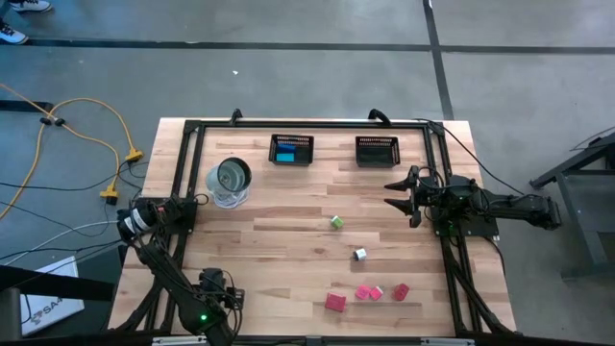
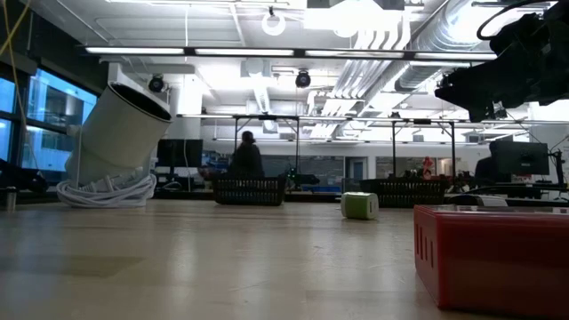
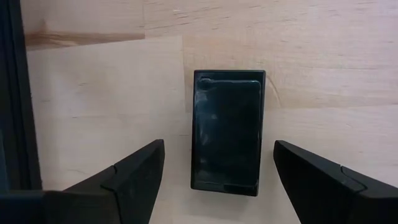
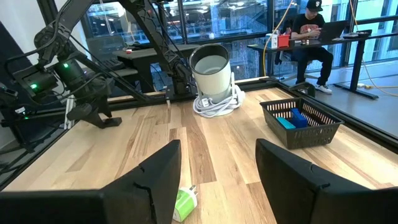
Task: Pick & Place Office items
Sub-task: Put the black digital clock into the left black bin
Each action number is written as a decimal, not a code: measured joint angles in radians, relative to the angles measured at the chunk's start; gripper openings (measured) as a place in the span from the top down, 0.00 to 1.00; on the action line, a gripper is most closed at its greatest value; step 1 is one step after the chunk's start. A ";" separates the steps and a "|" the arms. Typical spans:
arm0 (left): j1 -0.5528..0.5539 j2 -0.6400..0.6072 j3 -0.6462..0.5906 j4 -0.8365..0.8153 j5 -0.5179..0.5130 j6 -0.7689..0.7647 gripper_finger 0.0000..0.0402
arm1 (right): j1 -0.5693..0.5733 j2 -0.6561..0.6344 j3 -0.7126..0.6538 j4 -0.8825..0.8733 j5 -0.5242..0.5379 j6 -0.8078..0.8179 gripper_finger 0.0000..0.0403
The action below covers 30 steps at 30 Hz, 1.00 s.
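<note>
Left gripper poised over a black block, jaws wide and holding nothing.

I see my left arm folded low at the table's near-left corner, its spread fingers flanking the black block lying flat on the wood. My right gripper waits part-open and empty by the right edge, aimed inward. Blue pieces sit in the left basket; green and white blocks are scattered mid-table, pink ones near the front edge, too small to make out.

Black block, green block, pink blocks, light wood table
</note>
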 joint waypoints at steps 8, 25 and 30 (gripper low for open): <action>0.000 0.000 -0.001 0.002 0.000 -0.002 0.27 | 0.000 0.000 0.000 0.000 0.000 0.000 0.52; 0.000 0.001 -0.002 0.006 0.000 -0.002 0.38 | 0.000 0.000 0.000 0.000 0.000 0.000 0.52; 0.000 0.001 -0.002 0.006 0.000 -0.002 0.40 | 0.000 0.000 0.000 0.000 0.000 0.000 0.52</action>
